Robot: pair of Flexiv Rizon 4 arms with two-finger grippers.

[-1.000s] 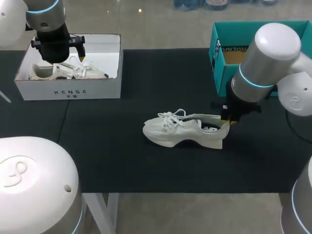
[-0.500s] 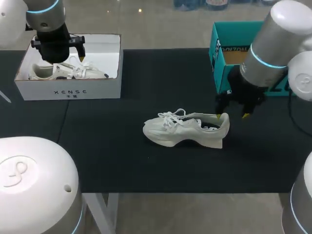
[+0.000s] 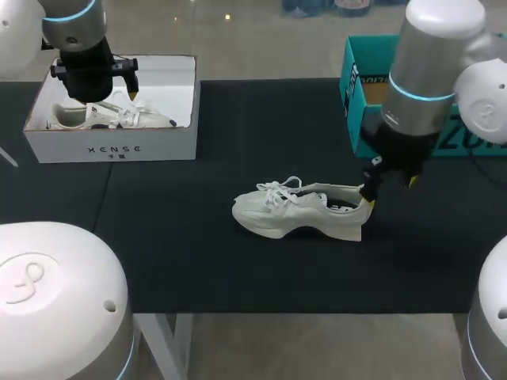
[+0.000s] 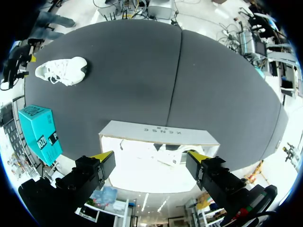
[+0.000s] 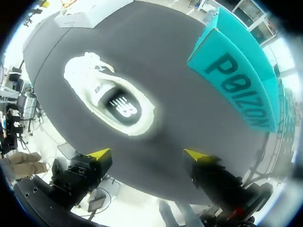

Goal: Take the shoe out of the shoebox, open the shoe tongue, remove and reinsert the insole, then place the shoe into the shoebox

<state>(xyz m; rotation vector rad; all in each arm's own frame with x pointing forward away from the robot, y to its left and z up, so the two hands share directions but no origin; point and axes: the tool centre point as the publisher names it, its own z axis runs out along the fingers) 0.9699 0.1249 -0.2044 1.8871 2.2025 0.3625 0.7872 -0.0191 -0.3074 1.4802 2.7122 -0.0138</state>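
While left pincer (image 4: pixel 150 156) and right pincer (image 5: pixel 147 153) gape empty, white shoe (image 3: pixel 301 210) lies on black mat (image 3: pixel 238 119).

In the head view our right arm (image 3: pixel 424 87) covers much of the teal shoebox (image 3: pixel 354 79), so we cannot see into it. Our left gripper (image 3: pixel 95 89) hides the middle of the second shoe (image 3: pixel 150 119) lying in the white box (image 3: pixel 111 149). From the left wrist we cannot make out what lies inside that box. The right gripper (image 3: pixel 388 188) does not touch the heel of the shoe (image 3: pixel 285 214) on the table.
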